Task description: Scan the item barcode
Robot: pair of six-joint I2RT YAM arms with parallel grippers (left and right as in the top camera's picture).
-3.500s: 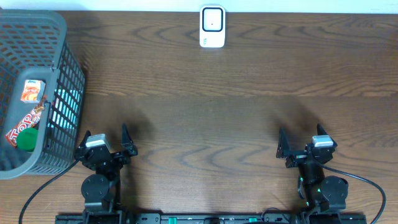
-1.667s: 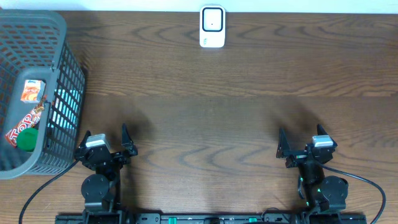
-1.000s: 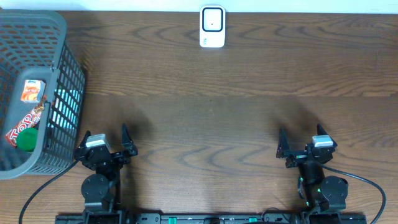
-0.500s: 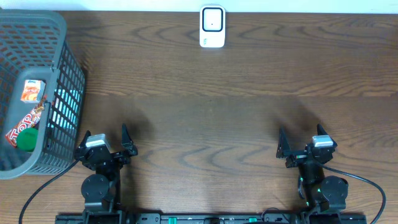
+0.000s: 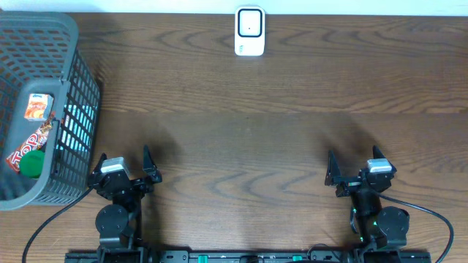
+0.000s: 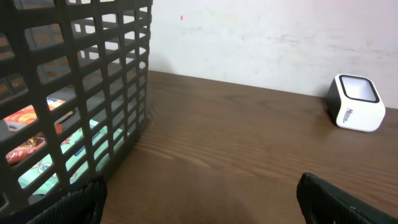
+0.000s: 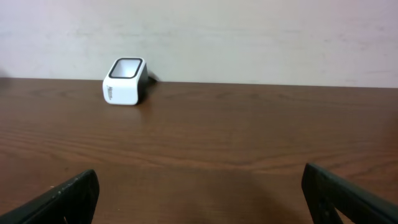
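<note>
At the near edge of the worktop (image 5: pixel 241 131), the left end effector (image 5: pixel 124 162) and right end effector (image 5: pixel 354 166) both stand spread apart and empty. The pick step has not begun: the red packet (image 5: pixel 25 146) lies in the basket (image 5: pixel 73 44) at the left, well apart from the scanner (image 5: pixel 249 31). Next move, likely: the left end effector reaches into the basket for it
</note>
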